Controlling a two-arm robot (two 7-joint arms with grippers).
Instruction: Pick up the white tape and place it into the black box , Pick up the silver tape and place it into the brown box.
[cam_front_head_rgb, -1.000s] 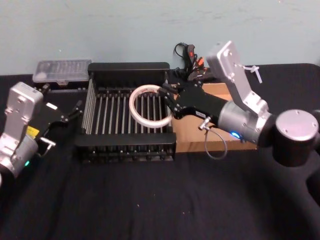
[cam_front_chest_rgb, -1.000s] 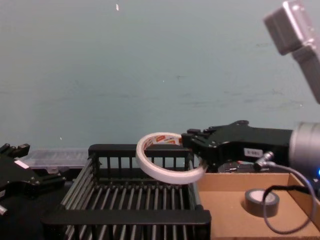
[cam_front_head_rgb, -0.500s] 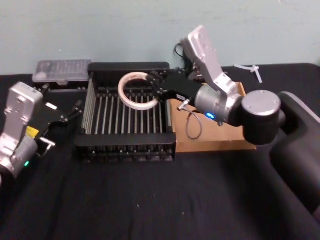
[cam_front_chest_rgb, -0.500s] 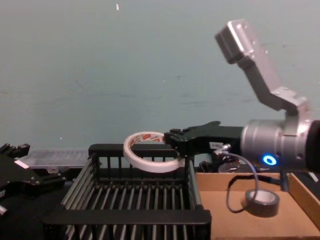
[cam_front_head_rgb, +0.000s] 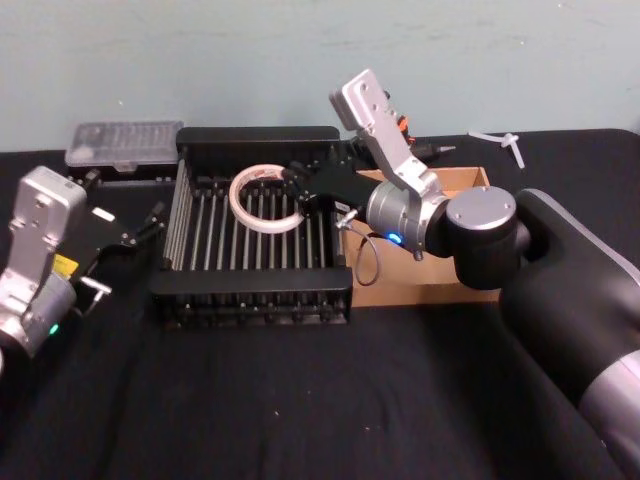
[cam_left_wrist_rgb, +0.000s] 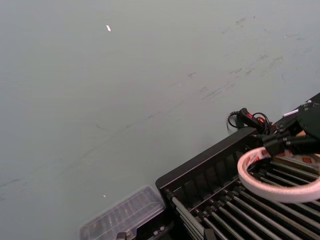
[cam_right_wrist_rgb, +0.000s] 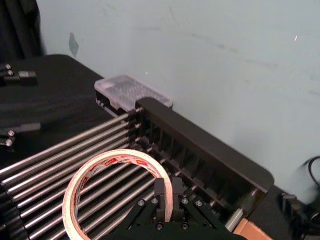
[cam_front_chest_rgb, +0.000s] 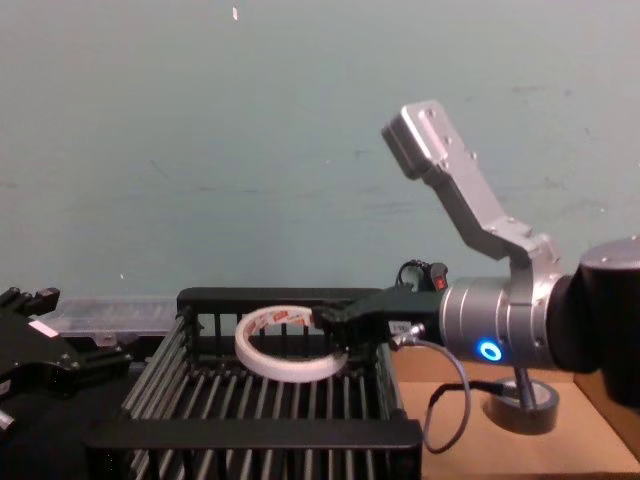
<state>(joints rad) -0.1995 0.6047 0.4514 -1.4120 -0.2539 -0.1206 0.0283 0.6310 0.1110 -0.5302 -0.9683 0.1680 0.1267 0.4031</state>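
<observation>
Right claw (cam_right_wrist_rgb: 168, 196) grips the white tape (cam_front_head_rgb: 266, 199) by its rim, inside the black box (cam_front_head_rgb: 250, 290); left claw (cam_front_head_rgb: 140, 226) stays parked above the tabletop (cam_front_head_rgb: 300, 400).

White tape (cam_front_head_rgb: 266, 199): wide thin ring, red-printed inner core, tilted slightly, held above the barred floor inside the black box (cam_front_head_rgb: 255, 294), near its middle. Black box: slatted crate with thick rims, upright. Brown box (cam_front_head_rgb: 440, 288): shallow cardboard tray touching the black box's right side. Silver tape (cam_front_chest_rgb: 522, 403): small grey roll lying flat on the brown box floor.
</observation>
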